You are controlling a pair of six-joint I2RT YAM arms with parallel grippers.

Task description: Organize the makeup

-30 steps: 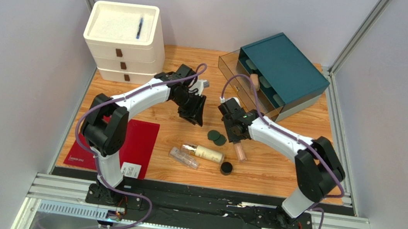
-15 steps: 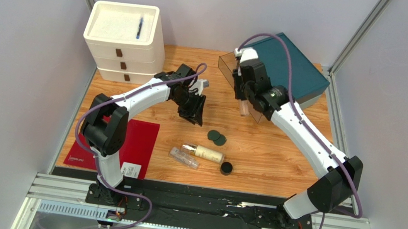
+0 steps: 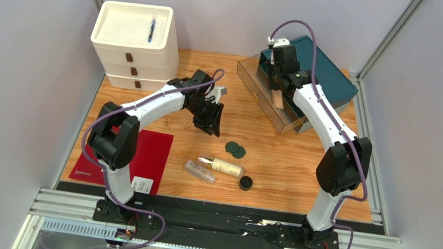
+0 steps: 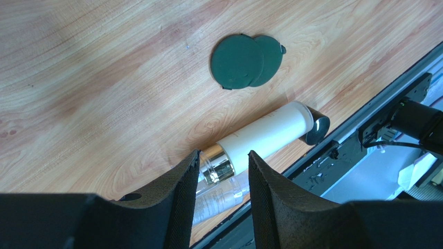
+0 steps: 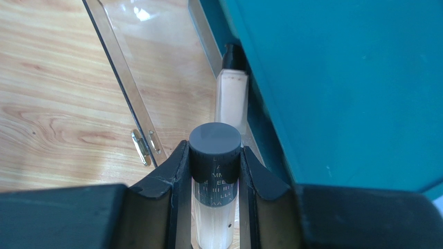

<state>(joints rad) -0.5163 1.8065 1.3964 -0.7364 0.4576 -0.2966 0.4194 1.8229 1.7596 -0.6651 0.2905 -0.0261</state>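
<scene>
Right wrist | right pincer [image 5: 213,151] clamped on grey-capped foundation bottle [image 5: 215,139] above clear drawer [image 5: 156,67], surface 1 o'clock | left pincer [image 4: 223,154] half-wide, empty, over gold-necked bottle [image 4: 265,136], 6 o'clock | risk: early release knocks stored bottle [image 5: 231,98] or clips drawer wall

makeup: dark-green disc [image 3: 231,146]: two; beige foundation bottle [image 5: 231,101]: two; cream gold-necked bottle [image 3: 226,166]: one; clear bottle [image 3: 199,171]: one; black round jar [image 3: 246,183]: one. other: blue pen [image 3: 152,29]: one; white drawer stack [image 3: 150,57]: one; teal drawer box [image 3: 325,80]: one; red mat [image 3: 153,154]: one.
</scene>
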